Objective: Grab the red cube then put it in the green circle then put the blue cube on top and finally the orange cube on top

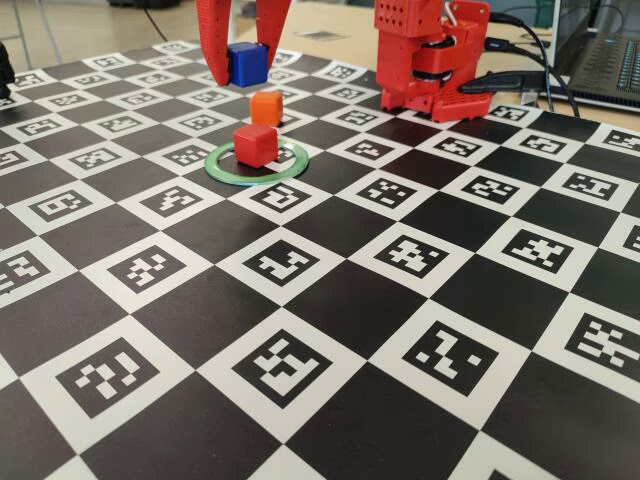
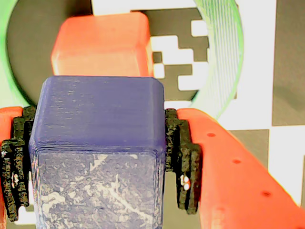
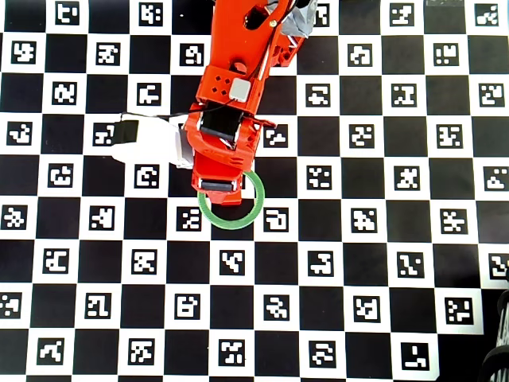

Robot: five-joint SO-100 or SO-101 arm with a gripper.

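Red printed arm, black ridged pads inside its tool, black cables.

No readable text; only coded square markers cover the checkered mat.

All three cubes in the overhead view, hidden beneath the arm.
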